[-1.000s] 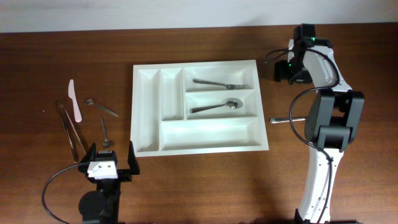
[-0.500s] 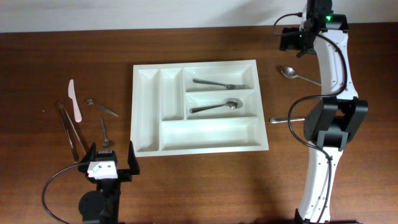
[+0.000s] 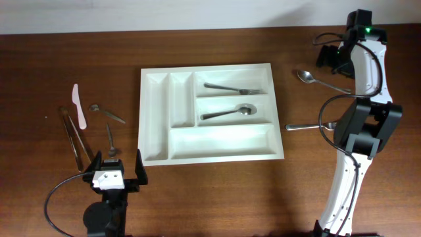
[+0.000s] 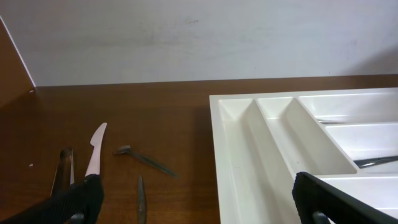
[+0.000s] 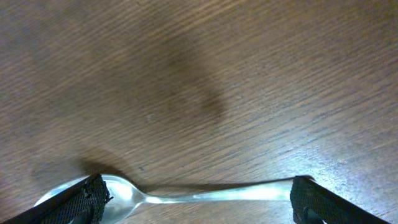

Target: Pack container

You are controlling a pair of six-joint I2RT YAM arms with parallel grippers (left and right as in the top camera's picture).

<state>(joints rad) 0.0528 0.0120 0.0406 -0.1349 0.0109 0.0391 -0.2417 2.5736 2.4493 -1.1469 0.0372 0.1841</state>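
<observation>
Container (image 3: 223,139) lies flat, with a fork (image 3: 231,88) and a spoon (image 3: 230,112) in two long compartments. Left gripper (image 3: 118,159), near the container's front-left corner, is released and empty. Right gripper (image 5: 199,199), beyond the container's right side, is spread wide above a loose spoon (image 3: 314,79).

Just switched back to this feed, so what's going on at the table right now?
The right gripper hangs open over a loose spoon lying on the table to the right of the white tray; nothing is grasped. The tray holds a fork and a tray spoon. The left gripper sits open and idle near more cutlery.
</observation>
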